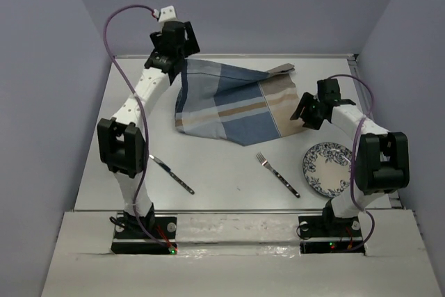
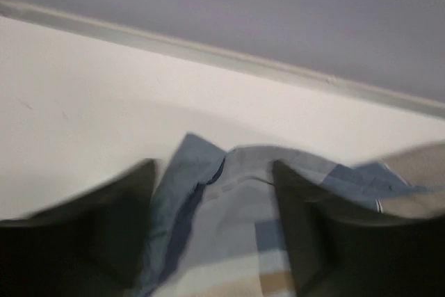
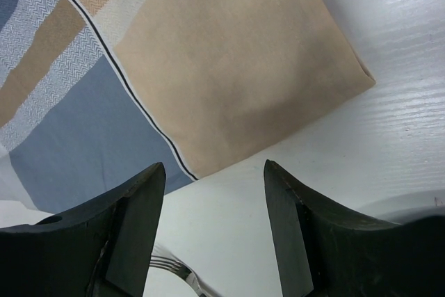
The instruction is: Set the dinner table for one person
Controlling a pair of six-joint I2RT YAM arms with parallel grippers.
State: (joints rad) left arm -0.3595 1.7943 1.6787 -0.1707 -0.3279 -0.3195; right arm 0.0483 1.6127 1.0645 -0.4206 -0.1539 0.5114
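Note:
The off-white dinner table [image 1: 222, 172] bears a blue-and-tan striped placemat [image 1: 229, 102] lying rumpled at the back middle. My left gripper [image 1: 177, 57] is open at the placemat's far left corner. In the left wrist view a raised fold of the cloth [image 2: 222, 213] lies between the blurred fingers [image 2: 111, 227]. My right gripper [image 1: 304, 111] is open and empty. It hovers over bare table [image 3: 348, 165] just off the placemat's tan right end [image 3: 229, 67]. A fork [image 1: 277, 174], a knife [image 1: 172, 174] and a blue-patterned plate [image 1: 327, 168] lie nearer the front.
Fork tines [image 3: 170, 269] show below the right gripper. A grey flap [image 1: 280, 69] sticks out at the placemat's far right corner. Lilac walls close in the back and sides. A metal rail [image 1: 236, 211] runs along the near edge.

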